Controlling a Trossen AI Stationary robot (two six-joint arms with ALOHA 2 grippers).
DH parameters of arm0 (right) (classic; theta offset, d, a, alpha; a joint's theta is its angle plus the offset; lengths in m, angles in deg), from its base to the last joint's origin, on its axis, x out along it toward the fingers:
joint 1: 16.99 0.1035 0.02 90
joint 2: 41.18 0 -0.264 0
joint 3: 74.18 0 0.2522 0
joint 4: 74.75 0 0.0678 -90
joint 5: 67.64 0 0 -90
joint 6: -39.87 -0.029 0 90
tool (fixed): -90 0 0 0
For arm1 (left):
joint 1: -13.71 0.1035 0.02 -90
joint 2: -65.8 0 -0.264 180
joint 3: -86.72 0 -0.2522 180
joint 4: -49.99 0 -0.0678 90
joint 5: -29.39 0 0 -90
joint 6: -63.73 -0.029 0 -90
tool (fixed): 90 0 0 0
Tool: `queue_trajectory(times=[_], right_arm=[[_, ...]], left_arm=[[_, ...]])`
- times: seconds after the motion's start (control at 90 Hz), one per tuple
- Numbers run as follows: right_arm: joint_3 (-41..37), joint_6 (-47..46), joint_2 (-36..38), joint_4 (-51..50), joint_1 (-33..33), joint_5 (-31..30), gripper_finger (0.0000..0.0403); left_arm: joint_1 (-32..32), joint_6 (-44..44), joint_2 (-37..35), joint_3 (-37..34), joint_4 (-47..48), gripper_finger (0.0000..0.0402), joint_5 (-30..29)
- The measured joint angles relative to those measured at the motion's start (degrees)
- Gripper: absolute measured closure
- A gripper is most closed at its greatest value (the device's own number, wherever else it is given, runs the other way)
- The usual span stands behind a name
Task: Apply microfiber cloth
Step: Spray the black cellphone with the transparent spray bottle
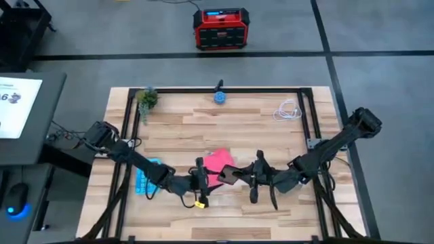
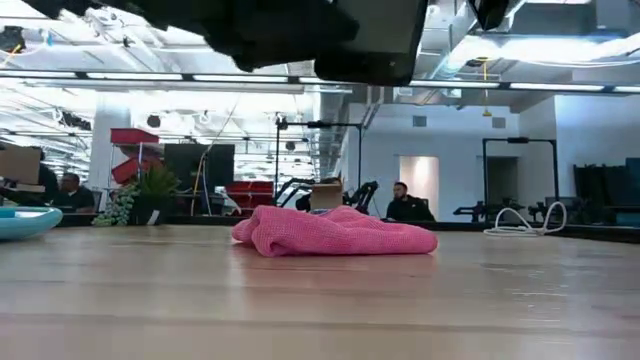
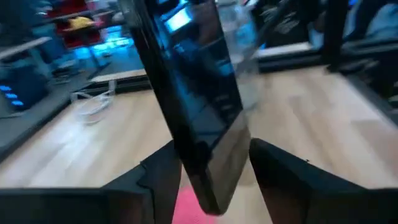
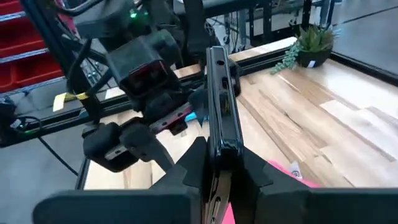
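Observation:
The pink microfiber cloth (image 1: 217, 161) lies crumpled on the wooden table near its middle, low and bunched in the low view (image 2: 335, 230). Just in front of it a black phone (image 1: 229, 175) hangs in the air, with my right gripper (image 4: 222, 158) shut on it. My left gripper (image 3: 211, 171) is open and faces it from the table's left. Its fingers stand on either side of the phone's other end (image 3: 208, 186). I cannot tell whether they touch it. My right gripper pinches the phone between its two fingers (image 4: 198, 163), one on each broad face, near the end toward the table's right (image 4: 225, 146). The fingers come level from the table's right. The phone stands on edge, tilted, lifted clear of the table (image 2: 372, 45).
A light-blue calculator (image 1: 144, 177) lies at the left under my left arm. Along the far edge stand a small plant (image 1: 147, 98) and a blue round object (image 1: 220, 97), with a white cable (image 1: 288, 110) to their right. Bare wood lies at the near edge.

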Motion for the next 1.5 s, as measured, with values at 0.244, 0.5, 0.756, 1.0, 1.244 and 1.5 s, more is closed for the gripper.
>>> queue_trajectory(times=[0.244,0.5,0.756,1.0,1.244,1.5], right_arm=[[0.09,1.75,-1.01,0.53,0.07,0.52,0.0378],[0.11,7.14,-2.98,0.82,0.11,3.39,0.0358],[0.07,17.54,-2.96,-0.53,0.38,4.30,0.0312],[3.09,32.41,-2.93,-12.26,1.47,4.47,0.0239],[8.16,58.55,-3.03,-15.84,2.62,4.74,0.0175],[8.84,98.23,-7.71,-2.55,3.46,4.70,0.0168]], left_arm=[[0.39,2.88,0.00,-0.07,-0.49,0.0354,1.54],[0.60,3.69,0.00,-0.17,2.09,0.0386,3.65],[0.51,5.39,-5.07,-0.04,12.71,0.0390,4.18],[0.94,12.23,-15.62,0.05,31.64,0.0390,14.14],[3.31,18.92,-20.26,0.04,41.38,0.0390,33.02],[3.67,18.94,-20.35,0.04,42.98,0.0391,37.60]])
